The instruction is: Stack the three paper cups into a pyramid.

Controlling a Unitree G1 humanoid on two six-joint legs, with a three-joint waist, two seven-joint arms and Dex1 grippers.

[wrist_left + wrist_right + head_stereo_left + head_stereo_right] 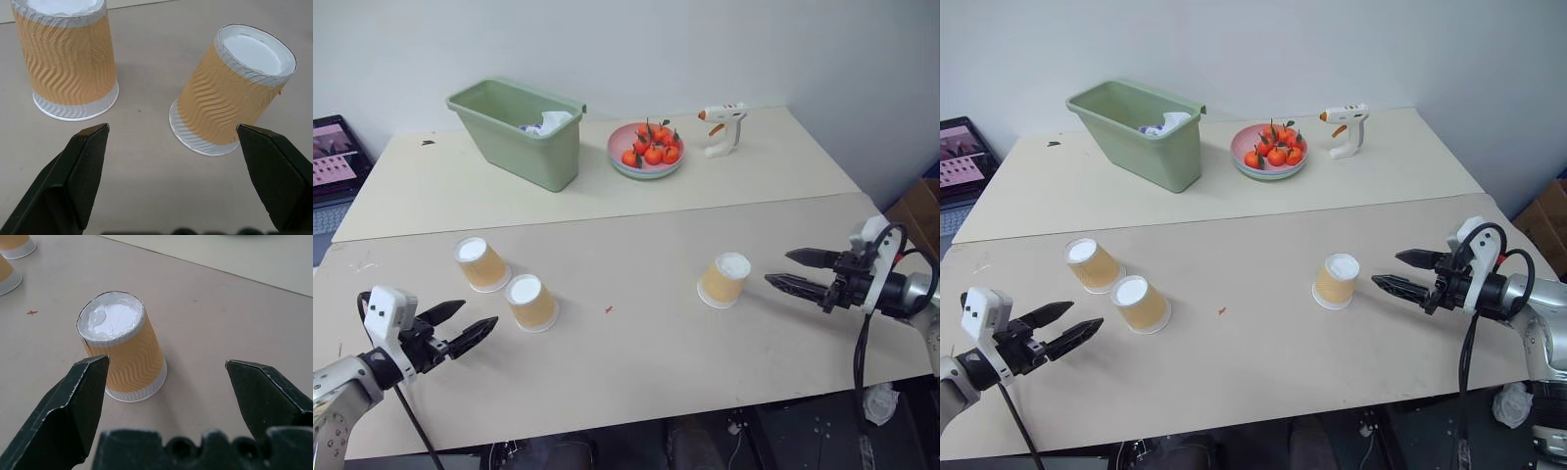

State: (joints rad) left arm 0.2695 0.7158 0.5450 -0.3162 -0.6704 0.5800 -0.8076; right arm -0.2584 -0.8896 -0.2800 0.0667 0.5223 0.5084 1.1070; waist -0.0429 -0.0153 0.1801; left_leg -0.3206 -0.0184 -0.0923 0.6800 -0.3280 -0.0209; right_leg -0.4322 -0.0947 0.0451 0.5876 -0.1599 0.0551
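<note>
Three tan-orange ribbed paper cups stand upside down on the beige table. Two sit close together at the left: one cup [481,263] farther back, the other cup [530,302] nearer the front. The third cup [724,280] stands alone right of the middle. My left gripper [460,327] is open, a short way left of the nearer left cup and pointing at it [230,110]. My right gripper [793,270] is open just right of the lone cup [122,350], its fingers apart from the cup. No cup is held and none is stacked.
At the back of the table stand a green bin [519,131] with crumpled paper, a pink plate [646,149] of small oranges and a white glue gun [722,126]. A laptop [331,162] sits beyond the left edge. A cardboard box [918,211] is at the right.
</note>
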